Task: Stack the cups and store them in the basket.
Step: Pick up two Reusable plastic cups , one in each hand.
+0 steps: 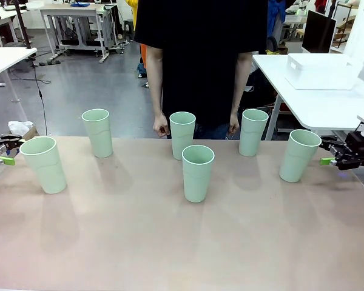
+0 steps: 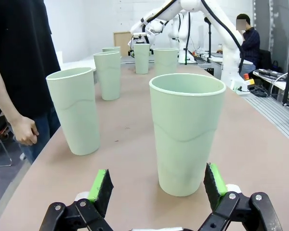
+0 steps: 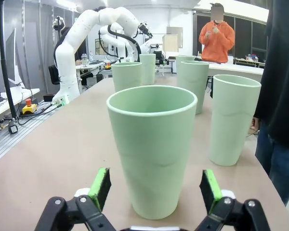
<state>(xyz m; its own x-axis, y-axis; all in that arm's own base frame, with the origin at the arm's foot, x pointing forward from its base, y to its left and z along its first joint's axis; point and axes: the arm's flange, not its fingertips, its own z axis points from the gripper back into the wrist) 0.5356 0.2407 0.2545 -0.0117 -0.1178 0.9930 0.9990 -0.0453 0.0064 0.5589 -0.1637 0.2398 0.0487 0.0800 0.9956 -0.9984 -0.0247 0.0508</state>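
Several pale mint-green cups stand upright and apart on the brown table. At the left end, one cup (image 1: 43, 163) (image 2: 187, 139) stands just ahead of my left gripper (image 1: 5, 160) (image 2: 157, 180), which is open with its green pads level with the cup's middle. At the right end, another cup (image 1: 299, 155) (image 3: 151, 149) stands just in front of my right gripper (image 1: 329, 161) (image 3: 155, 185), also open and holding nothing. Others stand at the back left (image 1: 97, 132), in the middle (image 1: 198, 173) and at the back (image 1: 182, 134) (image 1: 253, 131). The basket is out of view.
A person in a black shirt stands at the far edge with both hands (image 1: 162, 127) hanging at their sides. A white box (image 1: 321, 71) sits on a white side table (image 1: 327, 106) at the back right. The near half of the brown table (image 1: 170, 242) is bare.
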